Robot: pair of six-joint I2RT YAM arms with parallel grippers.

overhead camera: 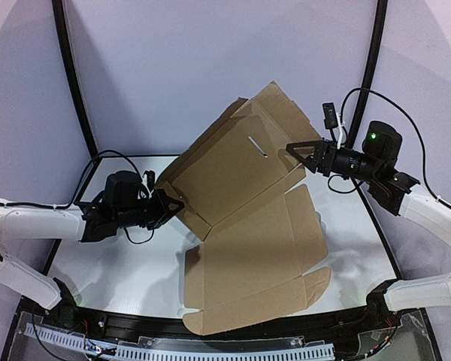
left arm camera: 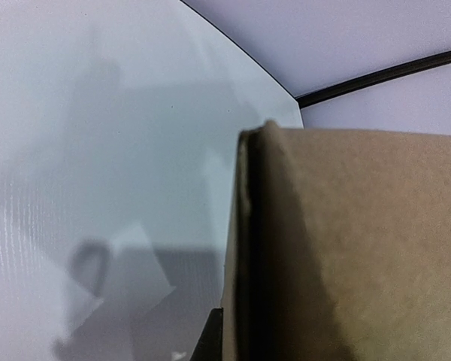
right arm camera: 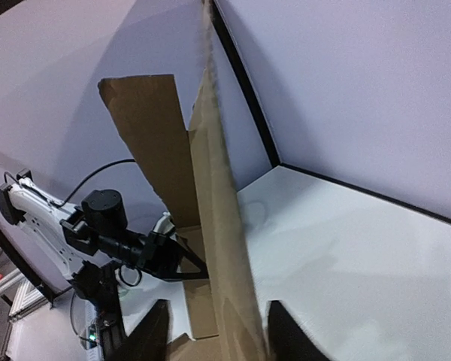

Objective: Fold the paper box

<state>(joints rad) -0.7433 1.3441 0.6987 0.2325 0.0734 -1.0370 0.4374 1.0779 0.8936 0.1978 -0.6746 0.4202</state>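
Over the table (overhead camera: pixel 113 271), we are holding the paper box (overhead camera: pixel 240 188) half raised, left hand (overhead camera: pixel 173 204) clamped on its corner, right hand (overhead camera: pixel 295 158) apart astride the opposite edge, risking buckling the panel if squeezing skewed.

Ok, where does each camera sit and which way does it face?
Top external: above and behind the arms, looking down on the table; both show, left tool and right tool flanking the paper box.
Left wrist: on the left arm, close on the box's edge; a finger sliver shows.
Right wrist: on the right arm, facing left along the box; both fingertips show.
Shared: top and right wrist show the left arm.
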